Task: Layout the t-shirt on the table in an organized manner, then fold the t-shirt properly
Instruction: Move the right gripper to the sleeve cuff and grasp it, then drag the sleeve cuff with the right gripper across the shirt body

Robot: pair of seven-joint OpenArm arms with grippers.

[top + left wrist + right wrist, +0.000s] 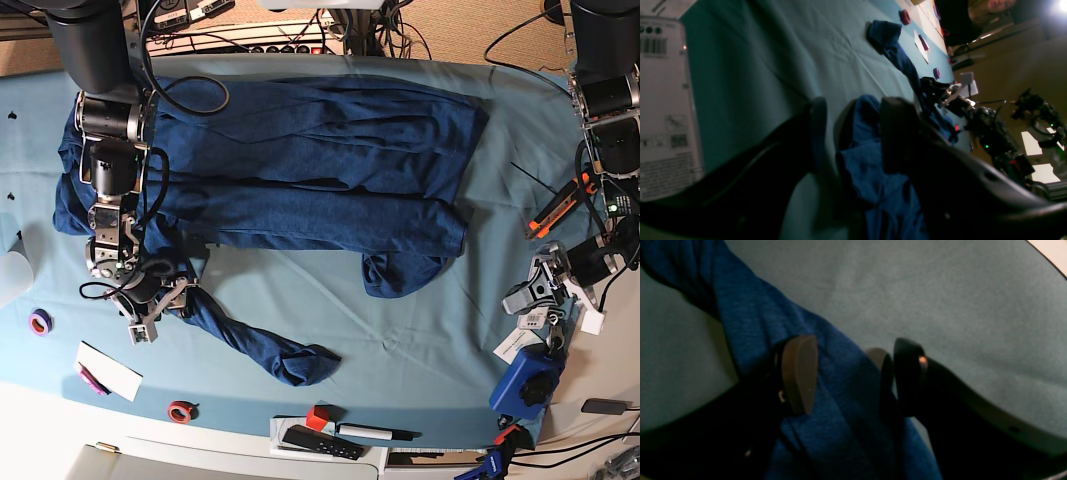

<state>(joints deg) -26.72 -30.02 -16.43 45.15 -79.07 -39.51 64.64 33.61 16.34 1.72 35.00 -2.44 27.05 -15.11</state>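
Tan floor point(470, 25) beyond the far edge, crossed by black cables point(400, 20) and a power strip point(240, 35); bright lamp point(1063, 5) glares overhead.

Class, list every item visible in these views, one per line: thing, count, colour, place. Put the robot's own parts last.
t-shirt: one, dark navy, spread across the table's far half, one sleeve trailing toward the near edge.
table: one, light teal cover.
tape rolls: two, one red, one purple, near left edge.
white card: one, near left corner.
red block: one, near edge.
black remote: one, near edge.
right gripper: open, straddling the sleeve.
left gripper: open, above bare table, clear of the shirt.
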